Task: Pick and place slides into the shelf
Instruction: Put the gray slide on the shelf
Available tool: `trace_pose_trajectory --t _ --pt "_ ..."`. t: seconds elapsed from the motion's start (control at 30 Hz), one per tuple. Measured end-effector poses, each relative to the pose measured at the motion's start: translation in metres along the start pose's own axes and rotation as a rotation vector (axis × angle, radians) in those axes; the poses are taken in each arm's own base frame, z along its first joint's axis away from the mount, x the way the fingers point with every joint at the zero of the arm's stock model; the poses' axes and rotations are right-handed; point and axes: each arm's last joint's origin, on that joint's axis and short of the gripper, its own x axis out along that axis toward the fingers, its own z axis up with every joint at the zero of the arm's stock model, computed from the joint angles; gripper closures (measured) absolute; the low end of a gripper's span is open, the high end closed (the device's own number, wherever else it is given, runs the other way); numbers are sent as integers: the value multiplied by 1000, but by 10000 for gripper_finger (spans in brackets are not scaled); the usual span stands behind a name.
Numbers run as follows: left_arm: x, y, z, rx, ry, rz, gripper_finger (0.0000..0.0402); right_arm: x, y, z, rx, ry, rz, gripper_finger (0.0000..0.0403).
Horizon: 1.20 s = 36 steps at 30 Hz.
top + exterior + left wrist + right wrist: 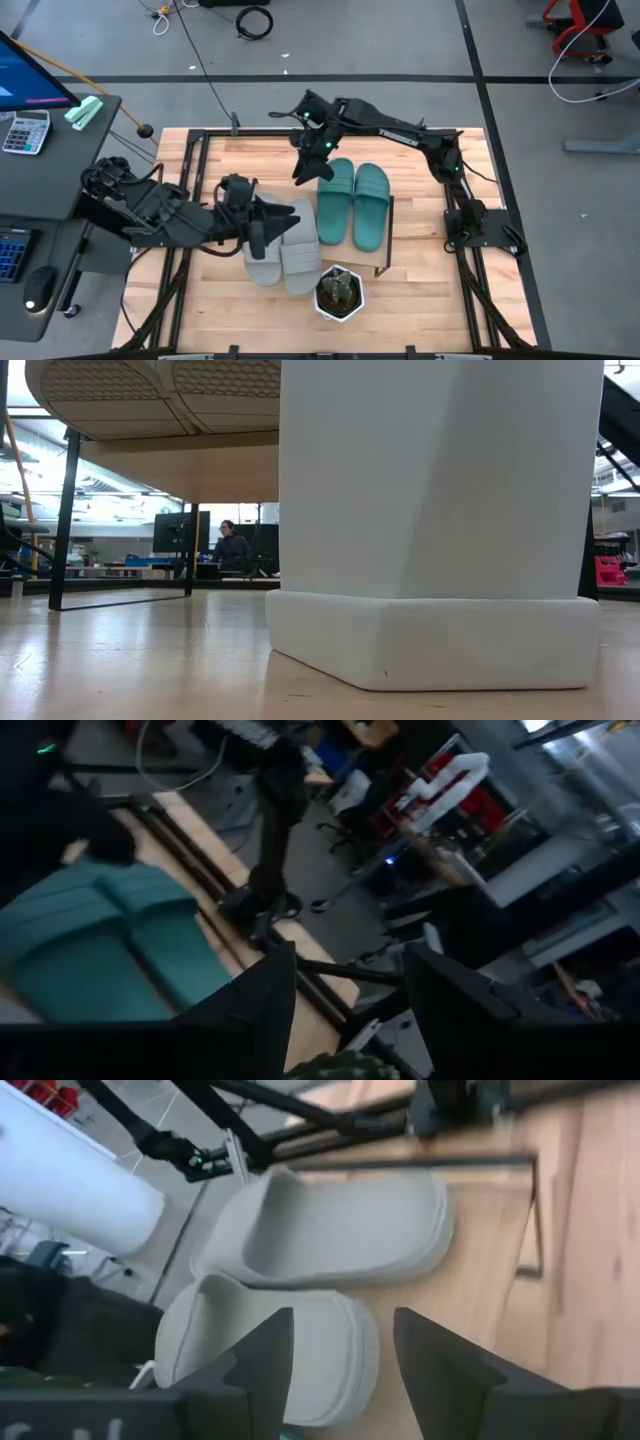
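Observation:
Two teal-green slides (353, 203) lie side by side on the light board of the shelf (383, 258), straps toward the far edge. To their left lie two light grey slides (283, 255); in the low view their ridged soles (150, 380) stick out past the shelf's near edge (200, 465). My left gripper (280, 222) hovers open over the grey pair, nearly level, looking toward the teal slides (100, 940). My right gripper (303, 165) hangs open by the far end of the left teal slide, pointing at the grey slides (330, 1230). Neither has anything between its fingers.
A white pot (338, 292) with a small green plant stands on the table just in front of the shelf; it fills the low view (430, 510). The shelf's thin black legs (65, 520) stand on the table. A person sits in the room far behind.

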Motion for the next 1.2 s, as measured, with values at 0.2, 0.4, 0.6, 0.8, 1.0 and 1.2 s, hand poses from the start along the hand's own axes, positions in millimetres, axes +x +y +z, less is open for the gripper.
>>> trace_pose_trajectory --t 0.2,0.4,0.6,0.8,1.0,1.2 --pt "-9 -9 5 29 -23 -76 213 22 -16 -10 68 65 -13 220" --pt "-14 -11 5 53 -23 -99 212 38 -24 -16 94 101 -27 217" --pt "-14 -11 5 55 -21 -100 218 45 -28 -20 120 118 -14 217" --pt "-14 -11 4 56 -21 -100 214 49 -26 -21 136 130 -3 217" --pt "-14 -11 4 58 -21 -100 221 51 -23 -22 150 142 4 217" --pt "-14 -11 4 58 -20 -100 222 55 -20 -23 151 152 11 217"
